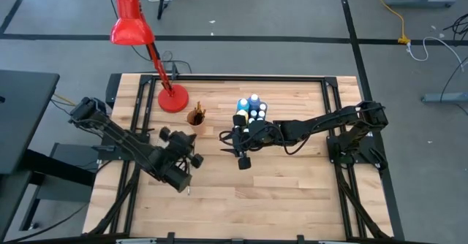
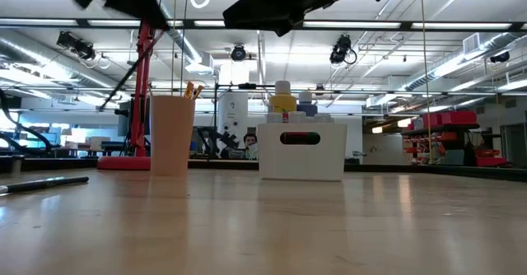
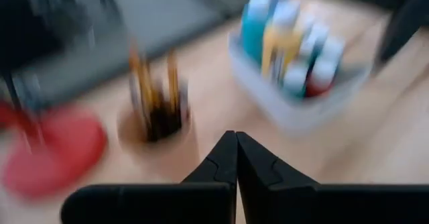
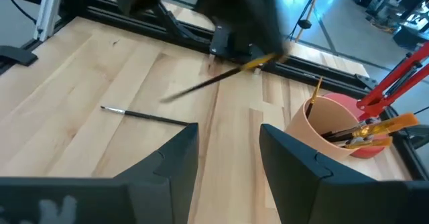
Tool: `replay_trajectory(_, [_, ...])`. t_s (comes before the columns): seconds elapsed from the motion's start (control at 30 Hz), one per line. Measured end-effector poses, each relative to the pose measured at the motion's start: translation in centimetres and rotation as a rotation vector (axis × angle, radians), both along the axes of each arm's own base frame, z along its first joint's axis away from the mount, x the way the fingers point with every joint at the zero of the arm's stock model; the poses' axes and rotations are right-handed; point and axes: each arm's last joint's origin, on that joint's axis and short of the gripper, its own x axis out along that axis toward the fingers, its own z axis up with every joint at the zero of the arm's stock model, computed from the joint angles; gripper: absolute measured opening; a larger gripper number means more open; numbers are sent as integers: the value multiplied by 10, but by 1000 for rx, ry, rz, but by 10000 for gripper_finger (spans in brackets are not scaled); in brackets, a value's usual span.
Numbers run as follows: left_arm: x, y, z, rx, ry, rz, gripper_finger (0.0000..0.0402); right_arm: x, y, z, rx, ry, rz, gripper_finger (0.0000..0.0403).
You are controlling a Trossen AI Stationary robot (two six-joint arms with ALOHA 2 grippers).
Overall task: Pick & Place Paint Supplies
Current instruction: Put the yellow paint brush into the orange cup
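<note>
A thin dark brush (image 4: 218,78) with a yellowish band is seen in the right wrist view, blurred, directly under the left gripper (image 3: 236,135). That gripper's fingers are pressed fully together, so the brush is judged to be pinched between them, although no brush is made out in the left wrist view itself. The long axis of the brush is slanted and closer to level than to upright, as far as the blur allows. In the high view, the tan cup (image 1: 196,117) with other brushes in it is found at about 12 o'clock from the left gripper, near it, so this arm is the nearer one. From the right gripper (image 1: 243,158) the cup is at about 10 o'clock and farther. The right gripper is held about half open over the bare table (image 1: 292,193) with nothing between its fingers. A tilt of the brush toward upright is probably needed before it is lowered into the cup. A second brush (image 4: 144,115) is left flat on the table.
</note>
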Motion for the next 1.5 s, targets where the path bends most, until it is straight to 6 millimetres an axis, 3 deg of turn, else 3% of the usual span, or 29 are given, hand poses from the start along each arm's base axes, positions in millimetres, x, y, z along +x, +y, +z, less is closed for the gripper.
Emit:
replay_trajectory(0.2, [13, 2, 41, 349, -68, -19, 2, 0, 1, 0, 67, 5, 27, 162])
replay_trajectory(0.33, [18, 10, 56, 556, -53, 40, 1, 0, 2, 0, 80, 7, 50, 162])
replay_trajectory(0.7, [36, 69, 59, 591, 69, 255, 2, 0, 2, 0, 80, 7, 50, 162])
replay_trajectory(0.83, [39, 85, 57, 530, 90, 298, 3, 0, 2, 0, 80, 8, 50, 162])
replay_trajectory(0.93, [41, 91, 44, 486, 103, 303, 5, 0, 2, 0, 80, 9, 50, 162])
replay_trajectory(1.27, [36, 94, -27, 444, 20, 332, 14, -1, 2, -1, 79, 16, 50, 162])
replay_trajectory(1.5, [33, 94, -49, 309, 25, 279, 23, -1, 2, -1, 79, 16, 50, 162])
